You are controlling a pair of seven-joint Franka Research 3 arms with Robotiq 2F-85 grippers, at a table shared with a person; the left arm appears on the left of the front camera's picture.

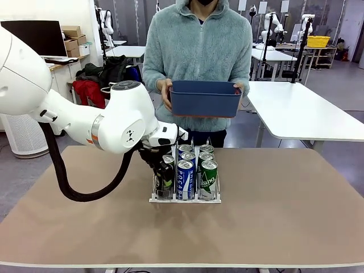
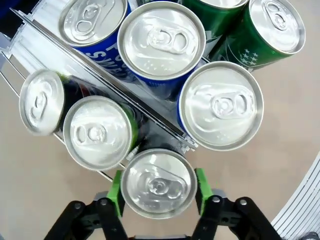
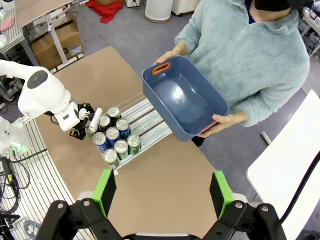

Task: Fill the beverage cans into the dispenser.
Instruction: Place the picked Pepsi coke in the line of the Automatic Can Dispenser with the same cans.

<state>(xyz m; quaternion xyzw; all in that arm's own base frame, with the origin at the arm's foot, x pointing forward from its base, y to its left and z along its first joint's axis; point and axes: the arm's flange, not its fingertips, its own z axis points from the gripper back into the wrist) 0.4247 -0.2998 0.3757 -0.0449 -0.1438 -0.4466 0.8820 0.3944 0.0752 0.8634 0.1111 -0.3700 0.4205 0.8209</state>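
Table (image 1: pixel 296 216): broad tan top, bearing the rack near its middle; person standing at the far edge.

Person (image 1: pixel 196 51): grey fleece, both hands holding the blue bin (image 1: pixel 206 98) level and well above the table, its inside bare as seen from the right wrist view.

Left arm (image 1: pixel 85 122): white, reaching in from the robot's left and down to the rack's left lane; plainly the nearer arm to the work.

Right gripper (image 3: pixel 162 192): high above the near table edge, looking down, jaws spread wide with nothing between them, well apart from the rack.

Dispenser (image 1: pixel 185 198): clear-and-white, three lanes running toward the person, thin upright dividers between.

Beverage cans (image 1: pixel 186 177): all upright, long axes vertical, silver tops up. Blue-and-white in the middle lane, green in the right lane, dark ones in the left lane.

Front can of the left lane (image 2: pixel 159 183): directly between the pads of the left gripper (image 2: pixel 159 186), seated at the lane's near end. Green pads flanking the rim on both sides with a sliver of gap; judged let go rather than clamped, though contact too fine to rule out.

Coming move, as a judgement: can lies straight below the tool along its own axis, so a straight lift clears it without tipping.
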